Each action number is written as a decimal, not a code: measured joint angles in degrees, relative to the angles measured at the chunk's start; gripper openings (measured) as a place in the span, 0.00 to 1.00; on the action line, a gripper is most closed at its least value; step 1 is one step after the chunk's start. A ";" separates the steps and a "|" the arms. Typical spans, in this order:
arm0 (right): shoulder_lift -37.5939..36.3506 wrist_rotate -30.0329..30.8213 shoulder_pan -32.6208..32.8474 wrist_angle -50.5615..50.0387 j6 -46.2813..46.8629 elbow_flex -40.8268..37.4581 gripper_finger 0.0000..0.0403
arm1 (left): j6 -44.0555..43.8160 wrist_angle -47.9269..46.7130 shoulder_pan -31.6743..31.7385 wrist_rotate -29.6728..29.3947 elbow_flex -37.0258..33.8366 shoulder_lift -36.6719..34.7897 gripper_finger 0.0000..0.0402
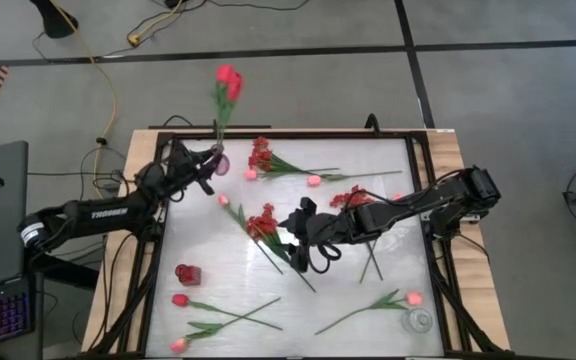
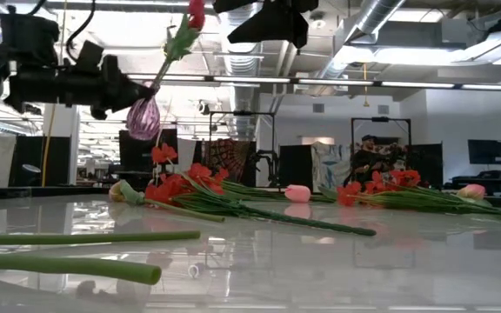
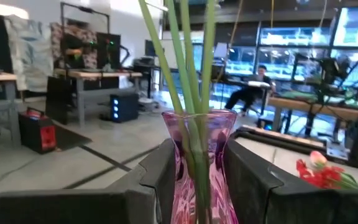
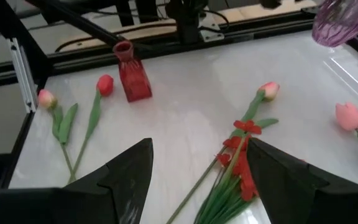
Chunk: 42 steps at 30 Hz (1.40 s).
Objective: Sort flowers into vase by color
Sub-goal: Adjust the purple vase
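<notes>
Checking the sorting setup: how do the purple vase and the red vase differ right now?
The purple vase is held above the table in the left gripper; the red vase stands on the table. The purple vase holds red tulips; the red vase looks empty. Both are small and translucent.

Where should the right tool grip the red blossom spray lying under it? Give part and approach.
Grip its bundled thin green stems just behind the small red clustered blossoms, coming straight down: the spray lies flat on the white table, and the open right tool hangs astride it.
</notes>
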 joint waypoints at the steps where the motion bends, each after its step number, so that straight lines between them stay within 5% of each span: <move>1: 0.00 0.02 0.00 0.60 0.01 0.00 0.71 | -0.25 0.41 0.00 -0.37 -0.37 0.00 0.27; 17: 2.39 2.70 -0.84 6.08 0.30 -0.09 0.71 | 8.30 0.47 0.01 -0.94 -0.22 11.96 0.27; 37: 11.80 1.66 -6.75 19.59 -0.58 -0.04 0.71 | 6.96 30.97 3.08 8.25 0.05 40.70 0.27; 42: 16.20 1.81 -10.68 25.28 0.41 -0.04 0.71 | 7.52 32.07 3.08 8.65 0.72 45.84 0.27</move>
